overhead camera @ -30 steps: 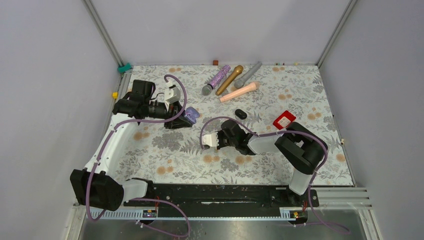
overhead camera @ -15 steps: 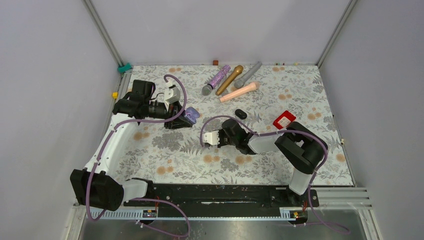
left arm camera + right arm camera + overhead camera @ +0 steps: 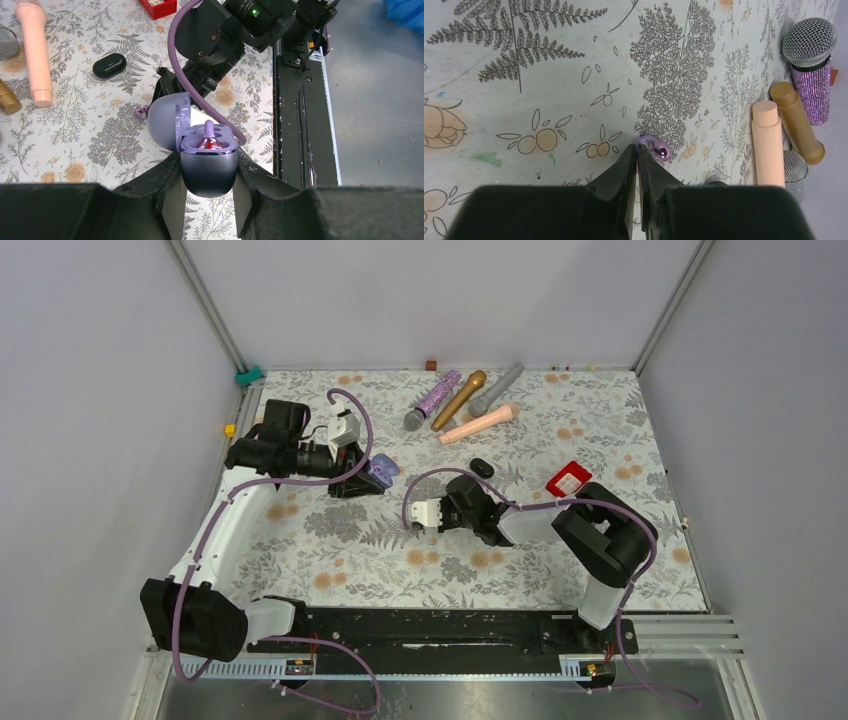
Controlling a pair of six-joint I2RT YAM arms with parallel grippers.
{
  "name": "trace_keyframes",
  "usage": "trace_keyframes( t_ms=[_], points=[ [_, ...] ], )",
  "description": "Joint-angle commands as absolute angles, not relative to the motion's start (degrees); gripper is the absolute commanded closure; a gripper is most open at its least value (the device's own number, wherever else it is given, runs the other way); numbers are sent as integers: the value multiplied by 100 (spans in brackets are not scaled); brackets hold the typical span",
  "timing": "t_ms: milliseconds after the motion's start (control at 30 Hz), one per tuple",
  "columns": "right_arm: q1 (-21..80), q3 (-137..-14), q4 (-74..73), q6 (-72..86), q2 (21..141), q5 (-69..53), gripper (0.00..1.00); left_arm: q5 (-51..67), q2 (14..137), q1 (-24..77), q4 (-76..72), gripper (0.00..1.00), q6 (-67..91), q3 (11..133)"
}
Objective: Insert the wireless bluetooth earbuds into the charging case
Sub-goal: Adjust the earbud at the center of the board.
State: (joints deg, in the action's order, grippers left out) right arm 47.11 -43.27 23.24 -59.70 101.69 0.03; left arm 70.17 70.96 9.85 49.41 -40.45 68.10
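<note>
My left gripper (image 3: 207, 186) is shut on the lower body of a purple charging case (image 3: 207, 167), held above the table with its lid (image 3: 162, 122) swung open. One glossy purple earbud (image 3: 210, 141) stands in the case. The same case (image 3: 383, 470) sits at the left gripper (image 3: 372, 476) in the top view. My right gripper (image 3: 637, 150) is low over the table, with its jaws pressed together on the stem of a second purple earbud (image 3: 660, 150). That earbud's glossy head sticks out just right of the fingertips. The right gripper (image 3: 410, 517) lies right of the case.
A closed black case (image 3: 481, 467) and a red box (image 3: 568, 479) lie behind the right arm. Several microphones lie at the back: glittery purple (image 3: 435, 398), gold (image 3: 460, 398), grey (image 3: 497, 388) and pink (image 3: 478, 424). A floral cloth (image 3: 330, 570) covers the table.
The right gripper has shifted slightly toward the back and closed its jaws on the purple earbud. The left arm and the case have not moved.
</note>
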Motion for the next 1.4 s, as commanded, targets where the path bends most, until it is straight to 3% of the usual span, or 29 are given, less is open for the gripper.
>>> trace_keyframes(
  t_ms=[0,367,567,700,833,1033,1367],
  points=[
    [4584,-4536,2138,-5813,9800,32,90,7304,6963,944,4786,100,-4124,6837],
    [3886,-5150,300,-4447,8447,-1773,91,7406,7097,948,4785,100,-4090,6845],
    [3967,-5527,-344,-4053,8662,-1615,82,7428,7162,949,4785,100,-4067,6858],
    [4199,-5487,-279,-4438,9040,-1218,67,7415,7154,945,4783,100,-4059,6865],
    [4425,-4865,892,-5066,9282,-733,54,7415,7163,949,4781,100,-4059,6870],
    [4618,-4730,1603,-5282,9691,-228,52,7425,7144,949,4782,100,-4070,6859],
    [4657,-4967,1333,-5616,9965,-125,52,7416,7056,949,4784,100,-4078,6854]
  ],
)
